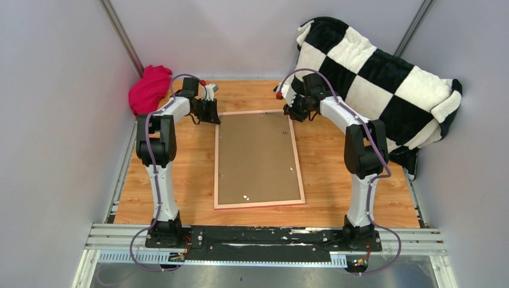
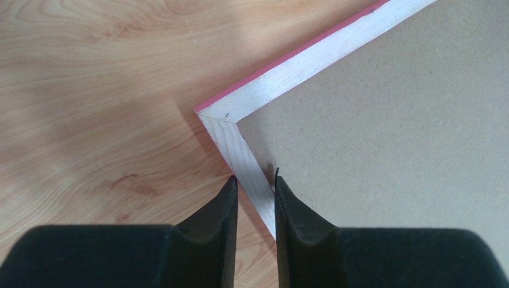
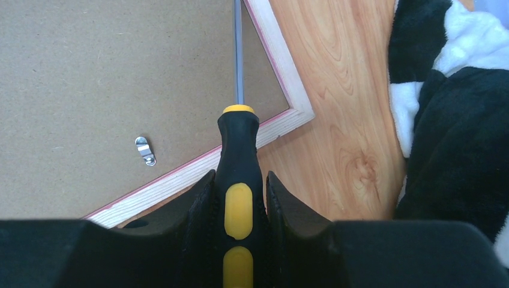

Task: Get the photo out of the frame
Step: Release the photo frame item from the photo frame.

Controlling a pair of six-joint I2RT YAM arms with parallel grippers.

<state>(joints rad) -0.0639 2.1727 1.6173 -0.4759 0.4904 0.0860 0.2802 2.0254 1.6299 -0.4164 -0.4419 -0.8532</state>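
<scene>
Wooden table point(image 1: 180, 180): right hand point(image 3: 239, 177) grips screwdriver point(image 3: 239, 138) over frame point(image 3: 282, 66).

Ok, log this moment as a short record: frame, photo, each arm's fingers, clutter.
frame: flat on the table, back up, brown backing board in it
photo: not visible
left gripper: fingers either side of the frame's rail near a corner; contact unclear
right gripper: fingers shut on screwdriver, shaft over the board beside the rail
hardware: metal clip on the board
clutter: magenta cloth far left, checkered blanket far right
</scene>
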